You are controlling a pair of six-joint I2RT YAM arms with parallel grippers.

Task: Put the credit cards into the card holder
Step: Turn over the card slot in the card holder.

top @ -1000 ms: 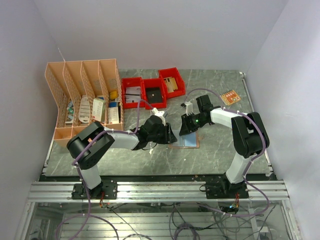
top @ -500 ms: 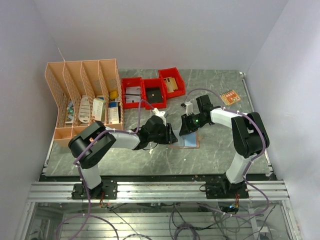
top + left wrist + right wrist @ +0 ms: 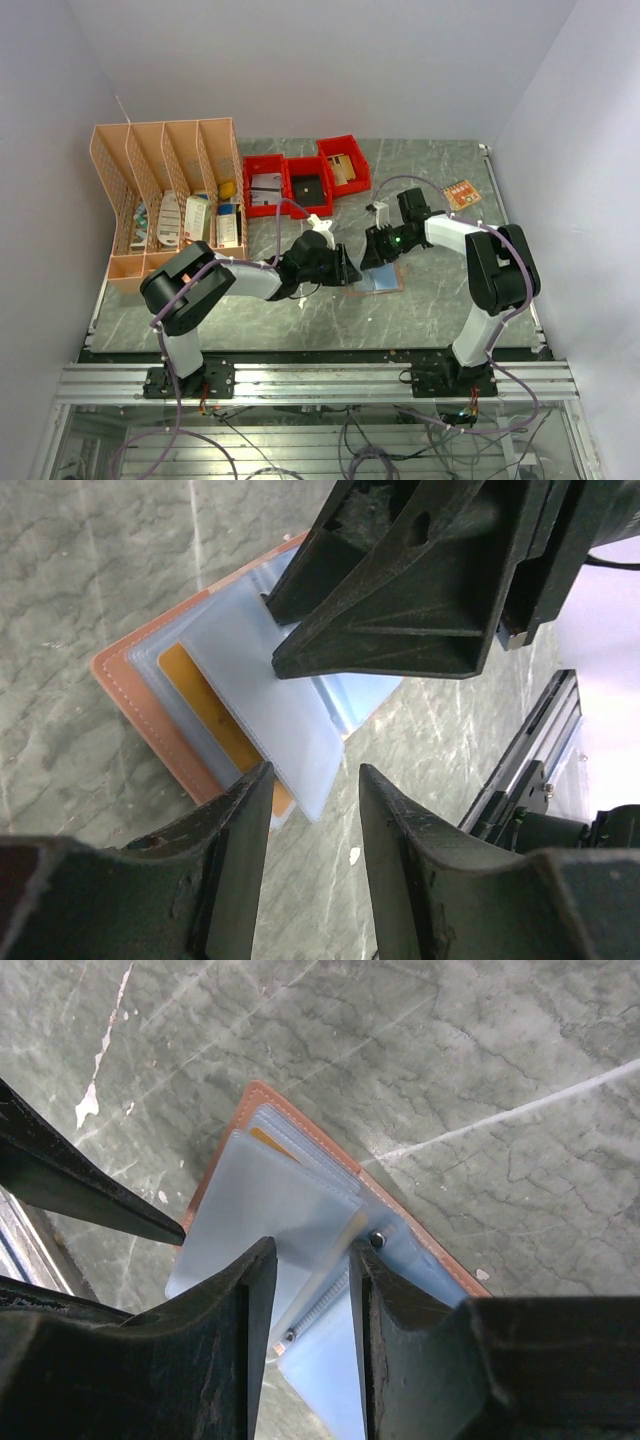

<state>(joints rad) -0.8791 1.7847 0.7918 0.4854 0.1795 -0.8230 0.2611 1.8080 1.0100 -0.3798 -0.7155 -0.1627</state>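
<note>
Looking down, we see the grey-green counter (image 3: pixel 430 300) carrying a peach organizer (image 3: pixel 165 190) at the left and red bins (image 3: pixel 305 180) behind; the card holder (image 3: pixel 375 282) lies open and flat between the two arms, clear sleeves (image 3: pixel 270 710) fanned over its brown leather; the left fingers (image 3: pixel 235 850) stand apart over the sleeves' edge — nothing clamped; the right fingers (image 3: pixel 240 1320), apart too, show one sleeve between them; an orange card (image 3: pixel 215 715) sits in a sleeve; a tan card (image 3: pixel 460 193) lies far right — well apart.
</note>
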